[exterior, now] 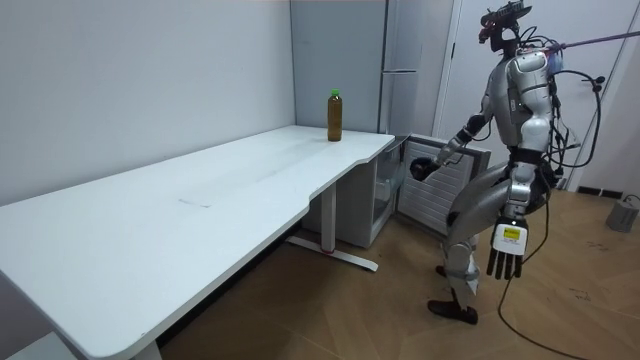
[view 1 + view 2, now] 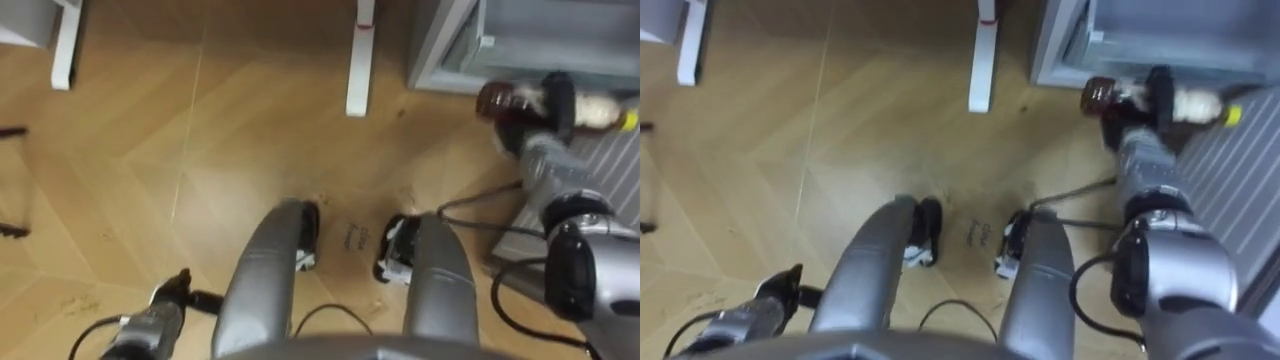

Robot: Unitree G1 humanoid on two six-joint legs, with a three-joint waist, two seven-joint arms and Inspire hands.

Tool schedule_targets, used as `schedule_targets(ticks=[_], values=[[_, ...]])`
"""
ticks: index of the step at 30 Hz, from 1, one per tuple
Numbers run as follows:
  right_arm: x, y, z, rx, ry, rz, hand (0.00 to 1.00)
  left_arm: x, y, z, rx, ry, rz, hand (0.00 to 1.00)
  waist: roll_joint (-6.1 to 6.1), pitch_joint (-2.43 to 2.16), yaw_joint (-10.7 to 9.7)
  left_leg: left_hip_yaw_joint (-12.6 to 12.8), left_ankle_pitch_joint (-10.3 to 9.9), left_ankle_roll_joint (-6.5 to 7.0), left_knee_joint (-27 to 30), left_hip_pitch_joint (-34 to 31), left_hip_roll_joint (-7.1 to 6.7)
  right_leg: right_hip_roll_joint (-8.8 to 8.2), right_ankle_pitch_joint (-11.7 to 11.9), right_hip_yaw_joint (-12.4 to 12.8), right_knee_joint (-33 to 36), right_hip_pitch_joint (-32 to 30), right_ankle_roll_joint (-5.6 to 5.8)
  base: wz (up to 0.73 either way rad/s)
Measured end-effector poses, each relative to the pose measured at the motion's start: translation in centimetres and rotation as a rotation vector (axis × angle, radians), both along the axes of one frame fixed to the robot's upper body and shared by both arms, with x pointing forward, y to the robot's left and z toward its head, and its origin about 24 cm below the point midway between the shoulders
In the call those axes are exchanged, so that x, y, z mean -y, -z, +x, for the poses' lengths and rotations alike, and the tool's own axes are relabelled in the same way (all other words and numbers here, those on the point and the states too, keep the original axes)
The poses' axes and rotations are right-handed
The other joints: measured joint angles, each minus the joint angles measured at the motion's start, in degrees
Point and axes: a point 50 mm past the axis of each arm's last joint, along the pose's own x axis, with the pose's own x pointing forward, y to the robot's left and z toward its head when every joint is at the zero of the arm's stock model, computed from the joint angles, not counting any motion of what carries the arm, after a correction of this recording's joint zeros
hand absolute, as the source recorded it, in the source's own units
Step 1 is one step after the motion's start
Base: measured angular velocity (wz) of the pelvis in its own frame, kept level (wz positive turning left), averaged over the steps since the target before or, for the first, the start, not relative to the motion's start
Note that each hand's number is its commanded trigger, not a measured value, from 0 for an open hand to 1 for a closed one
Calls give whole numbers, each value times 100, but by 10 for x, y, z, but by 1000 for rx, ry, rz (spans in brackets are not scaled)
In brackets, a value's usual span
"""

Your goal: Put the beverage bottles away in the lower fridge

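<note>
White surface (image 1: 200,200) fills frame left, green-capped tea bottle (image 1: 334,116) upright on far corner. Lower fridge (image 1: 388,195) open, centre. Right hand (image 2: 553,100), upper right, fingers curled round yellow-capped drink bottle (image 2: 500,100), sideways just before fridge. Left hand (image 1: 505,262) hangs, fingers straight.

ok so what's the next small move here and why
Probably reach the right hand a little forward, into the open lower fridge. The hand is shut on the drink bottle, which lies roughly sideways just in front of the opening, so it isn't inside yet. The left hand hangs open by the leg.
</note>
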Motion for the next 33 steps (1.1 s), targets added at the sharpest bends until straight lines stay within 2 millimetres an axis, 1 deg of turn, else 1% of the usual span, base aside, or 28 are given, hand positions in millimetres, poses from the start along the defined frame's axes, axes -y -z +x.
schedule_targets(ticks=[2,3,5,6,8,11,13,14,16,18,20,24,25,26,27,28,31,33], values=[[1,-10,8,24,0,-13,100,-3,-1,2,11,-17,-1,0,-1,0,-20,-40,-97,7,237,-127,9,-42,-122,-50,201,-59,-8,18],[1,-12,9,30,-1,-14,100,-4,-2,2,13,-27,-4,0,0,-2,-23,-60,-128,6,301,-161,10,-62,-152,-69,250,-72,-12,11],[4,-23,16,59,-4,-20,100,-7,-3,5,25,-29,1,0,-4,-2,-20,-63,-251,27,570,-316,2,-96,-259,-66,499,-208,-28,6],[5,-25,17,66,-1,-23,100,-7,-3,5,26,-29,2,0,-3,-2,-16,-62,-280,31,631,-357,1,-106,-281,-60,554,-243,-31,0],[10,-32,20,82,4,-35,100,-8,-3,5,23,-29,4,0,-2,-3,-12,-56,-379,58,825,-436,-22,-188,-385,-70,745,-309,-40,4],[11,-39,24,96,1,-49,100,-8,-3,4,19,-26,6,0,-6,-1,-6,-42,-445,84,947,-491,-21,-168,-446,-18,857,-377,11,-2],[10,-46,27,108,-8,-60,100,-8,-3,1,12,-27,11,0,-17,-5,-2,17,-516,100,1024,-487,-16,-177,-511,34,952,-411,36,-7],[10,-48,28,111,-10,-60,100,-9,-3,0,11,-29,15,0,-23,-7,1,27,-522,108,1036,-493,-14,-175,-521,50,967,-429,42,-7],[9,-60,34,136,-16,-64,100,-14,-3,-2,6,-34,36,0,-26,-10,-22,26,-530,103,1051,-528,-4,-177,-528,51,976,-462,24,-2],[11,-65,34,140,-16,-76,100,-19,-5,-2,5,-35,51,0,-50,-23,-54,21,-536,95,1053,-528,-2,-174,-538,50,986,-454,13,5],[15,-73,36,144,-17,-100,100,-22,-5,-4,3,-39,65,0,-68,-23,-47,47,-540,96,1050,-523,19,-170,-542,54,986,-453,6,0],[15,-79,38,134,-15,-95,100,-24,-5,-6,-1,-47,84,0,-111,-24,-71,69,-544,98,1039,-516,31,-174,-557,58,989,-453,-3,0],[16,-79,37,126,-13,-92,93,-25,-6,-6,2,-46,85,0,-124,-21,-74,67,-544,97,1036,-517,32,-175,-560,53,988,-450,-4,0],[16,-79,37,124,-12,-91,77,-24,-6,-6,6,-45,85,0,-126,-20,-81,67,-544,97,1037,-521,33,-177,-562,51,987,-450,-2,0],[16,-79,37,121,-12,-90,31,-24,-6,-6,9,-44,84,0,-126,-20,-87,67,-544,97,1037,-522,33,-177,-563,52,987,-450,-1,0],[16,-79,37,118,-12,-89,0,-24,-6,-7,15,-45,84,0,-126,-19,-102,67,-544,97,1036,-524,31,-177,-571,55,986,-450,7,0],[16,-79,37,118,-11,-90,0,-24,-8,-7,37,-77,79,0,-133,-17,-165,70,-545,98,1036,-528,34,-175,-581,59,984,-450,17,0],[16,-79,37,112,-11,-88,0,-24,-8,-5,49,-74,78,0,-133,-17,-169,88,-547,102,1036,-527,54,-171,-581,59,982,-453,16,0]])
